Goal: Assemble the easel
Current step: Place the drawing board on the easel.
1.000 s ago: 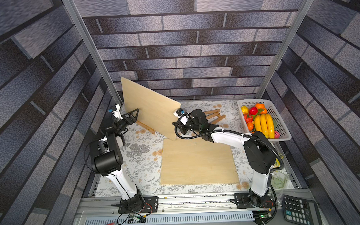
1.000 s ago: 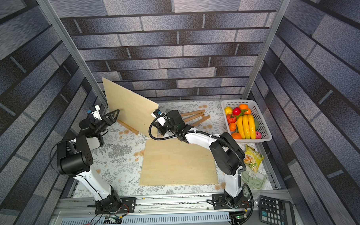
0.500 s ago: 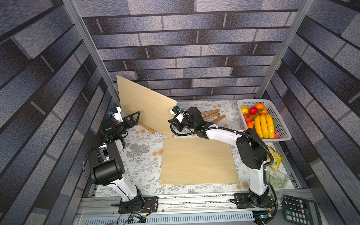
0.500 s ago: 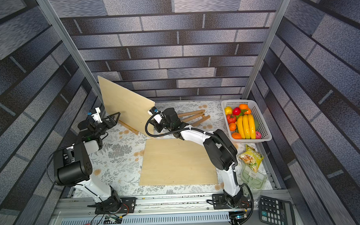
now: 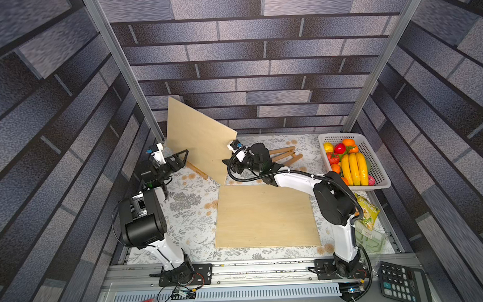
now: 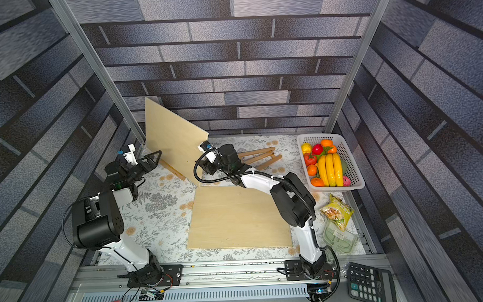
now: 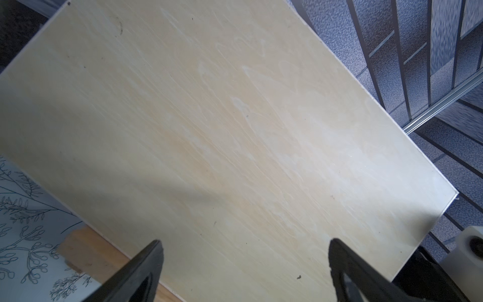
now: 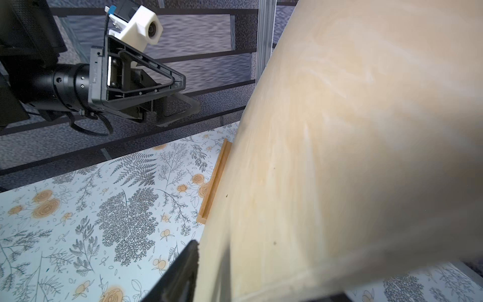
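A pale wooden board (image 5: 198,142) (image 6: 173,137) stands on edge at the back left, its foot by the easel's wooden ledge strip (image 5: 197,171) (image 8: 214,183). The easel's wooden legs (image 5: 283,155) (image 6: 260,156) lie behind my right arm. My right gripper (image 5: 225,160) is at the board's right edge, open, with that edge between its jaws. One finger (image 8: 183,266) shows beside the board and the other is hidden. My left gripper (image 5: 184,158) (image 7: 245,241) is open and faces the board's front (image 7: 235,117), holding nothing.
A second board (image 5: 264,214) lies flat on the floral table. A white basket (image 5: 379,163) of toy fruit stands at the back right. A snack bag (image 5: 368,211) and a green container (image 5: 370,238) sit along the right edge. A calculator (image 5: 402,281) lies at the front right.
The standing board has been tipped more upright. My right gripper, shut on the board's edge before, has opened its jaws. The left gripper stays open in much the same place.
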### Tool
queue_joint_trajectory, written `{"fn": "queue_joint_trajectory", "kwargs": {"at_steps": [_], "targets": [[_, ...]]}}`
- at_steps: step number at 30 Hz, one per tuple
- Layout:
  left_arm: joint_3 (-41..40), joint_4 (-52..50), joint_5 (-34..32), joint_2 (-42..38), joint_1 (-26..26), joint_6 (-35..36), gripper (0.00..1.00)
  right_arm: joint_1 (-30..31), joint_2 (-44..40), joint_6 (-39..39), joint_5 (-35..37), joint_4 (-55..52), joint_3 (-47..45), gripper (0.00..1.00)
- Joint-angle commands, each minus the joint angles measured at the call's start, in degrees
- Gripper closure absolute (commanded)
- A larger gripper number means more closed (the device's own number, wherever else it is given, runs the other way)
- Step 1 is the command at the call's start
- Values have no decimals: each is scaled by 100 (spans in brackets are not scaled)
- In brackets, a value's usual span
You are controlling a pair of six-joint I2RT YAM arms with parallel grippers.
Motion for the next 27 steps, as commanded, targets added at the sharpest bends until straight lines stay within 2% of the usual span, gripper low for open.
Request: {"fn": "queue_joint_trajectory", "kwargs": {"at_steps": [1, 6, 10, 11, 24, 27], "targets": [[20, 233, 9, 88, 25, -88, 0, -21, -282, -72, 178, 303, -140, 35], [-53, 383, -12, 143, -2, -131, 0, -33, -459, -154, 261, 294, -337, 32], [-146, 502, -20, 145, -10, -203, 0, -33, -705, -174, 403, 390, -639, 14], [-160, 494, -24, 129, -23, -213, 0, -31, -789, -205, 467, 368, -709, 1], [-279, 224, -375, -299, -148, -140, 0, -228, -2061, 109, 876, -153, -1545, 0], [-356, 101, -510, -512, -247, -173, 0, -304, -2580, 624, 1268, -762, -1578, 0]]}}
